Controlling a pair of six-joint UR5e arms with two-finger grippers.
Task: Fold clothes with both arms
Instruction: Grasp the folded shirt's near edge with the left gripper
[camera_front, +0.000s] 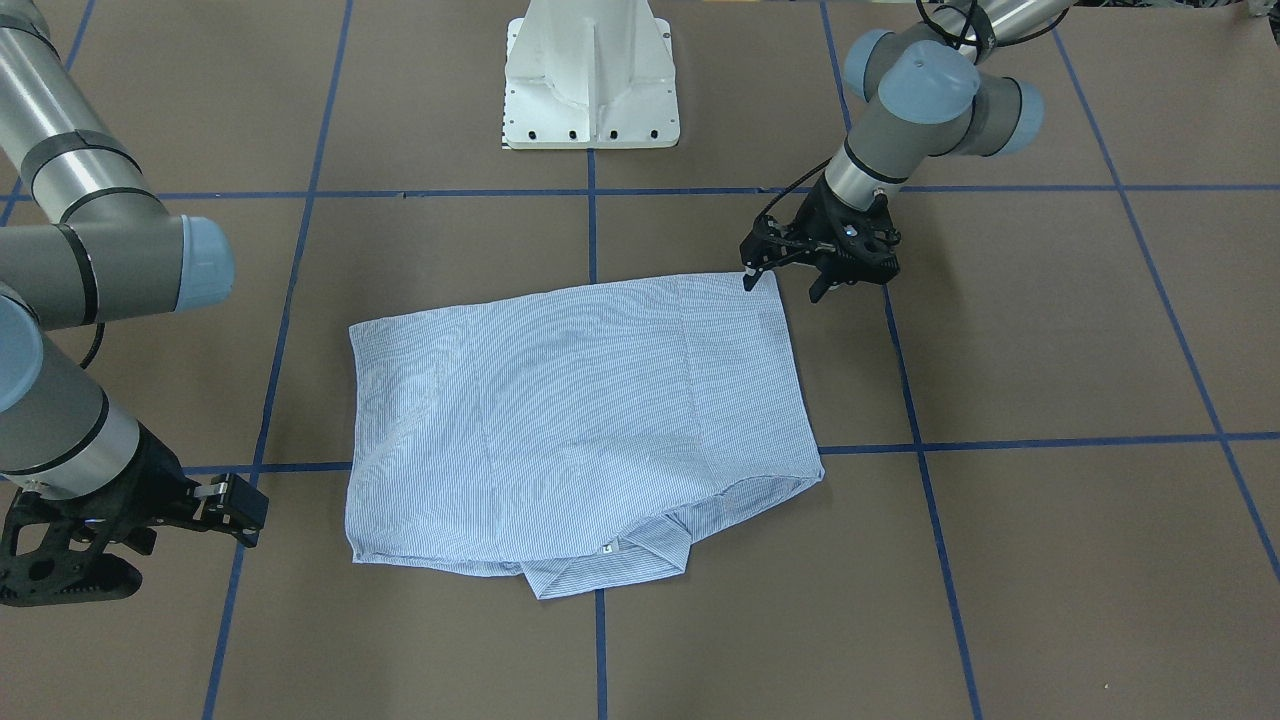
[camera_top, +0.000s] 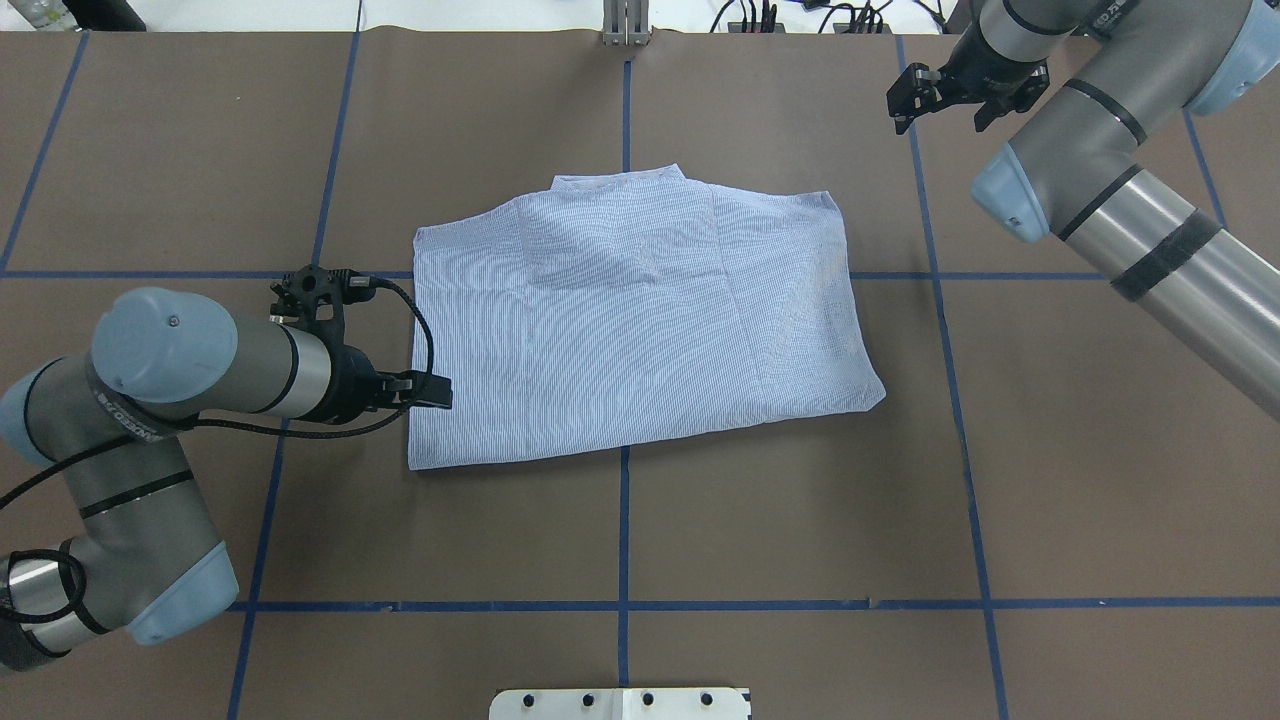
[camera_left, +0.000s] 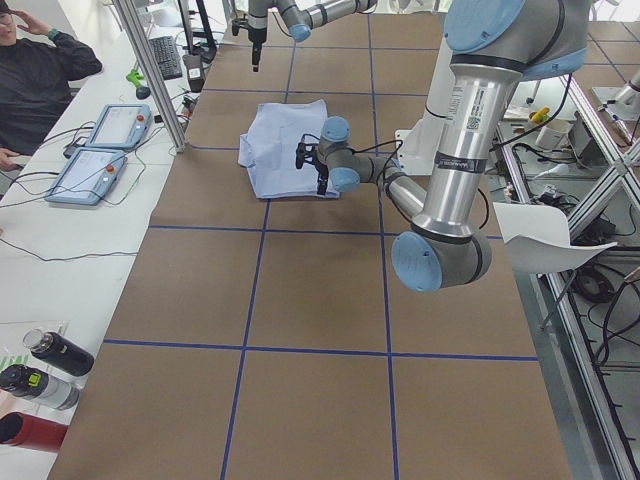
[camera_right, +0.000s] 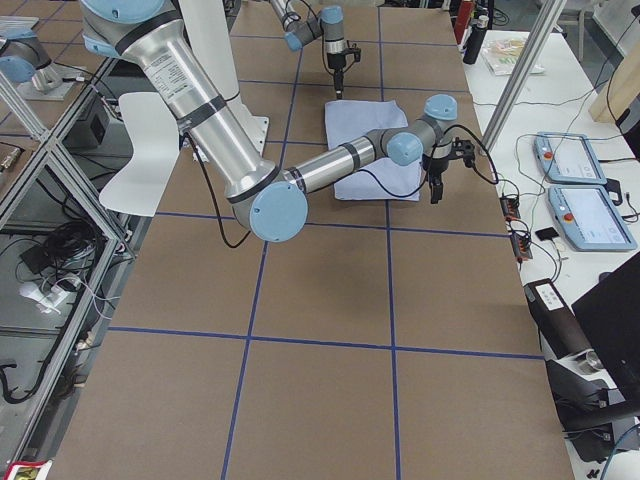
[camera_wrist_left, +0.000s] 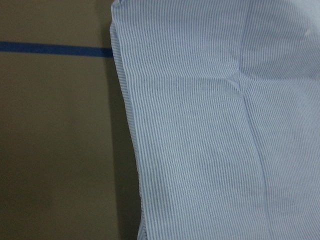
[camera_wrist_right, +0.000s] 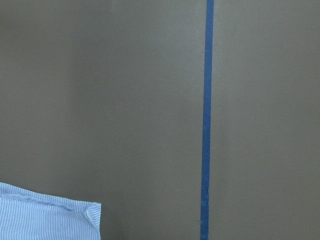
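**Shirt lies folded mid-worktop — both hands spread wide**

Shirt (camera_front: 580, 400), striped light blue and white, lies folded into a rough rectangle in the middle of the brown worktop (camera_front: 1050, 330). Its collar (camera_front: 610, 572) pokes out along the edge farthest from the robot, and the small white neck label (camera_front: 608, 547) shows just inside it.

The left hand (camera_front: 782, 288) sits low at the shirt's left edge, close to the corner nearest the robot. Its fingers stand apart with nothing between them, and one fingertip (camera_front: 749, 281) is right at the cloth's rim — whether it touches cannot be told. The left wrist view shows only the striped cloth and its edge against the worktop.

The right hand (camera_top: 940, 110) is also spread wide and empty, well apart from the shirt, out beyond its far right corner. Its wrist view catches that corner low down beside a blue tape line (camera_wrist_right: 206, 125).
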